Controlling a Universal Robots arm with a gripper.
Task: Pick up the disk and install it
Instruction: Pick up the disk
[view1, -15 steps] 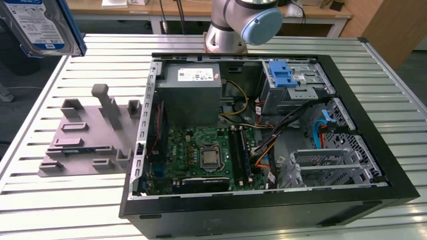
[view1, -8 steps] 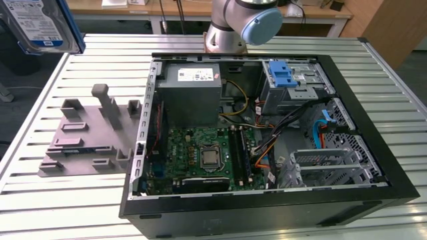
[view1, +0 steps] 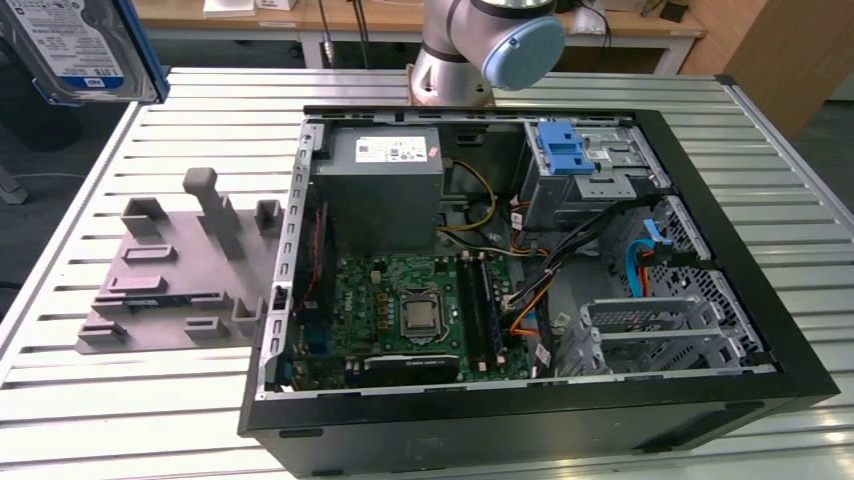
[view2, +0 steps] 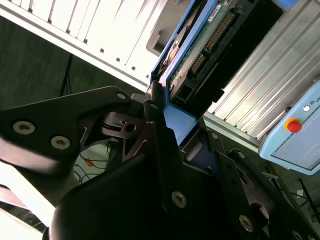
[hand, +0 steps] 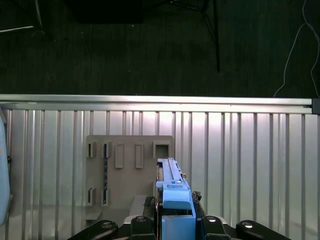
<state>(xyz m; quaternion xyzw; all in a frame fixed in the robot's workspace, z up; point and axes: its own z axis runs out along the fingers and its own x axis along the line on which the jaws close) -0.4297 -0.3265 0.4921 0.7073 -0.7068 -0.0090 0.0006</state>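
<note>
"Gripping what, exactly?"

"The gripper (view2: 167, 130) is clamped on the disk (view2: 200, 45), closed on its blue-railed edges in both wrist views. The disk's long axis runs crosswise to the fingers."

"And where is it?"

"High off the table (view1: 134, 420), at the exterior view's upper left. The grey holder (hand: 130, 180) stands below it."

"And the computer case (view1: 534, 420)?"

"Well apart, lower and toward the exterior view's right. Its drive cage (view1: 607, 185), topped by a blue latch (view1: 567, 150), sits at the far corner."

Ext view above table (view1: 120, 420), wrist views close on disk (hand: 175, 197)
</note>
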